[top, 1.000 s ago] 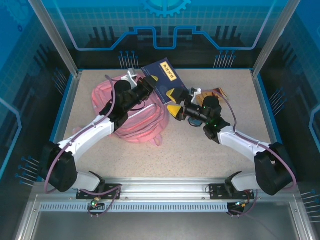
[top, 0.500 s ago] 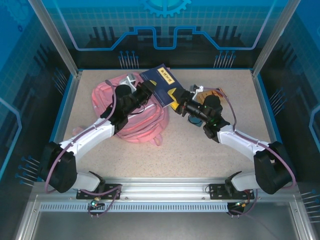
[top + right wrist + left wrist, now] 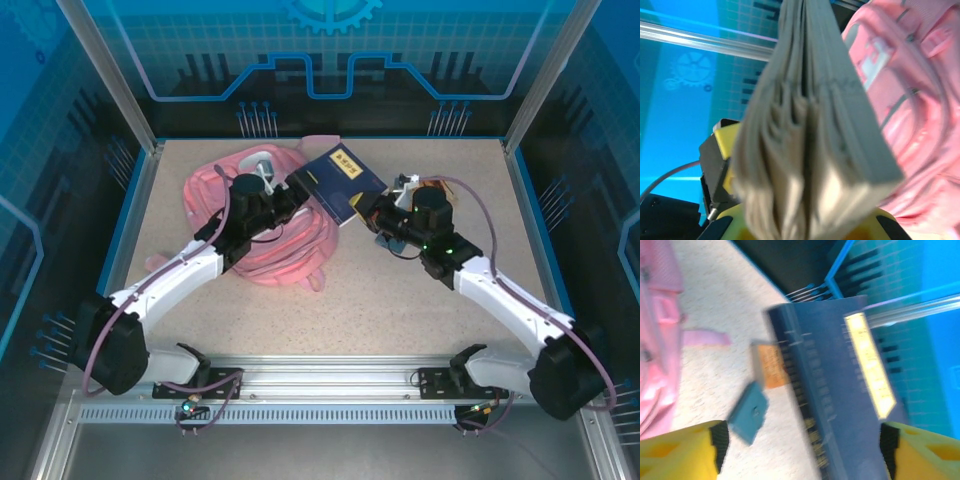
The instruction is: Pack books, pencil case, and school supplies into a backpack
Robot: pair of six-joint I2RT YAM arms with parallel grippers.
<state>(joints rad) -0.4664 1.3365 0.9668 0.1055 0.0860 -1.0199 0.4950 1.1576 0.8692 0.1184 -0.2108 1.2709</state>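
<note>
Blurred navy book (image 3: 830, 385) between spread left claw (image 3: 802, 452) fingers, teal piece (image 3: 749, 413), pink backpack (image 3: 657, 340) at left.

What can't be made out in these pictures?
Label wording on the book: motion-blurred, left wrist view.
Orange book cover: mostly behind the right arm, top view.
Whether the backpack is open: left arm covers its middle, top view.

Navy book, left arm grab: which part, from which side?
On the book, probably the long edge opposite the right gripper, approached from the backpack side. The book stands tilted, that edge lies inside the open left gripper, and the right gripper clamps the page edge.
</note>
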